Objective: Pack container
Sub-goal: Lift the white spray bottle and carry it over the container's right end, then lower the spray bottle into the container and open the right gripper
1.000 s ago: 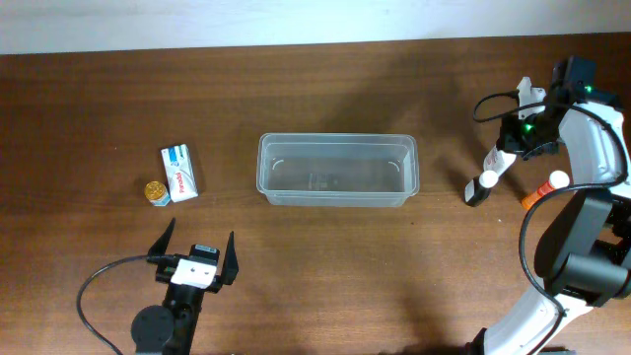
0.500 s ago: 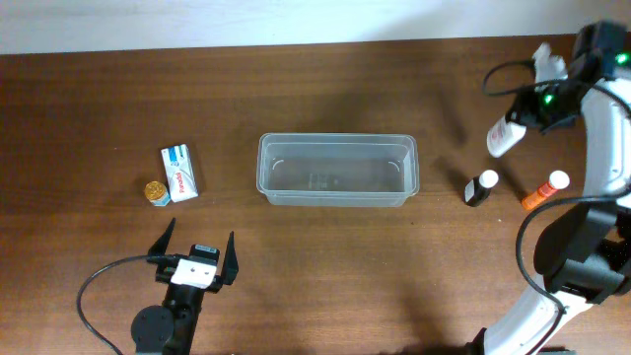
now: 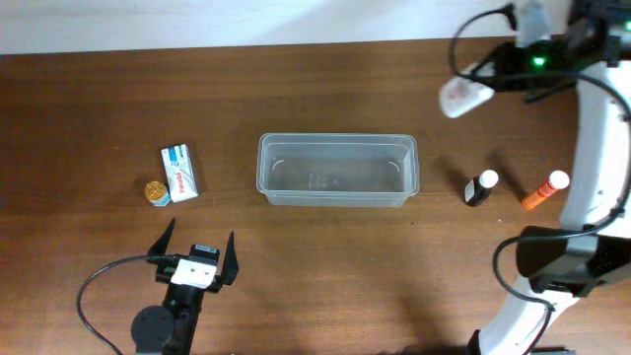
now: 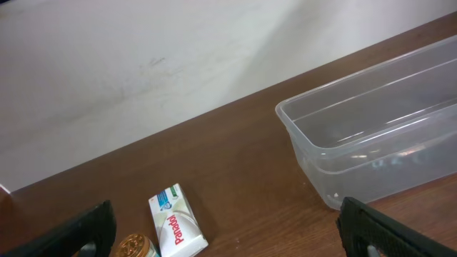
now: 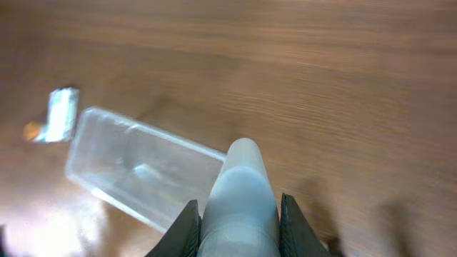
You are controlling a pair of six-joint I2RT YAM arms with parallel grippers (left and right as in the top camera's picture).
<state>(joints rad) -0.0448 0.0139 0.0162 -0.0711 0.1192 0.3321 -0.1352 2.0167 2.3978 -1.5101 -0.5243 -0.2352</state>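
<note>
The clear plastic container (image 3: pixel 337 170) stands empty at the table's middle; it also shows in the left wrist view (image 4: pixel 371 135) and the right wrist view (image 5: pixel 143 171). My right gripper (image 3: pixel 493 84) is shut on a white bottle (image 3: pixel 461 97) and holds it in the air to the upper right of the container; the right wrist view shows the bottle (image 5: pixel 239 189) between the fingers. My left gripper (image 3: pixel 197 258) is open and empty near the front left. A white medicine box (image 3: pixel 178 172) and a small gold-capped jar (image 3: pixel 157 192) lie left of the container.
A small black bottle with a white cap (image 3: pixel 480 187) and an orange bottle with a white cap (image 3: pixel 545 191) lie right of the container. A pale wall runs along the table's far edge.
My right gripper has lifted the white bottle from the table at the right and carried it up and leftward. The left arm has not moved.
</note>
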